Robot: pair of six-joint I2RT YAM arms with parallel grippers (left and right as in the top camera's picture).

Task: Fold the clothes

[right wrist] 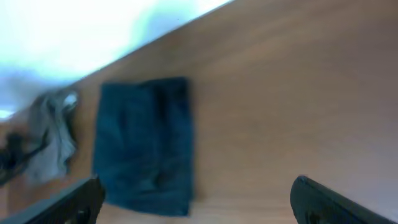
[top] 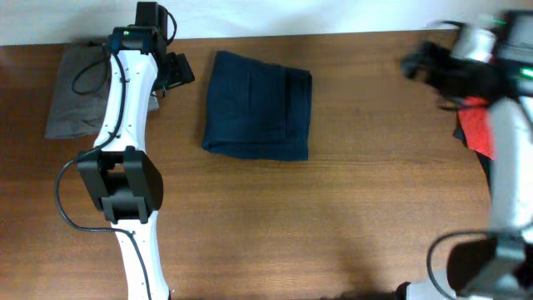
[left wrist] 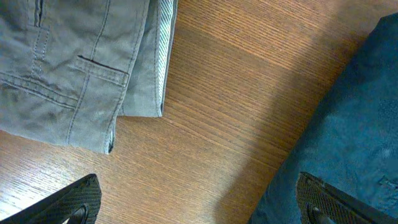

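1. Navy garment [top: 256,105]: one item, dark blue, folded into a rough rectangle. It lies flat on the counter [top: 333,208] toward the far edge, between your two arms. It also fills the right side of the left wrist view [left wrist: 348,137] and shows, blurred, in the right wrist view [right wrist: 146,143].
2. Grey-khaki garment [top: 77,92]: one item, at the far left corner of the counter. From overhead, the left arm [top: 125,100] crosses above its right edge. The left wrist view shows stitched seams, a slit pocket and a striped lining at the folded edge [left wrist: 74,68]. A strip of bare wood separates it from the navy garment.
3. Red garment [top: 476,127]: one item, at the right edge of the counter, mostly hidden behind the right arm [top: 504,167]. You cannot tell how it lies.
4. Left jaws: wide apart, holding nothing. They sit over the bare strip between the grey-khaki and navy garments, and one fingertip shows in front of the navy edge.
5. Right jaws: wide apart, holding nothing. They are over the right part of the counter, well apart from the navy garment, and your view there is blurred.
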